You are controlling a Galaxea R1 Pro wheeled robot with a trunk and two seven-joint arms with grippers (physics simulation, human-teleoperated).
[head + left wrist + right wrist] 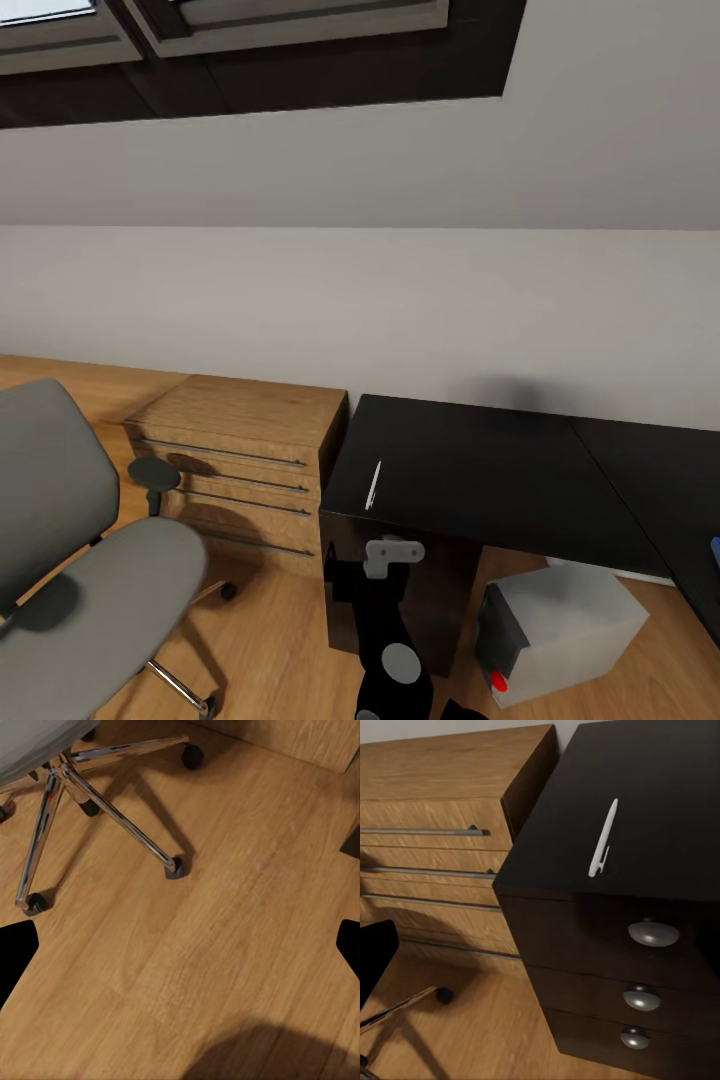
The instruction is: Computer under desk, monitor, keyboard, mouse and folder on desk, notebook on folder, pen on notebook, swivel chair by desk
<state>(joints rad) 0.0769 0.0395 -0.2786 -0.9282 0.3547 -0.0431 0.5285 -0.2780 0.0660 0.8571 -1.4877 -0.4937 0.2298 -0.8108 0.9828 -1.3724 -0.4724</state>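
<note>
A thin white pen [373, 485] [604, 838] lies on the near left end of the black desk [500, 470] [660, 787], above its three silver-knobbed drawers [652, 933]. The silver-grey computer [565, 625] stands on the floor under the desk, red button at its front. The grey swivel chair [95, 590] stands at the left with a bare seat; its chrome star base [112, 810] shows in the left wrist view. My left gripper [180, 949] hangs open over the floor. One right-gripper finger [375, 964] sits wide at the picture's edge, facing the drawers. Monitor, keyboard, mouse and notebook are out of view.
A light wooden drawer chest [245, 450] [442, 810] stands against the desk's left side. One black arm [390, 640] rises in front of the desk drawers. A blue sliver [714, 548] lies on the desk at the right edge. Wooden floor [225, 930] spreads between chair and desk.
</note>
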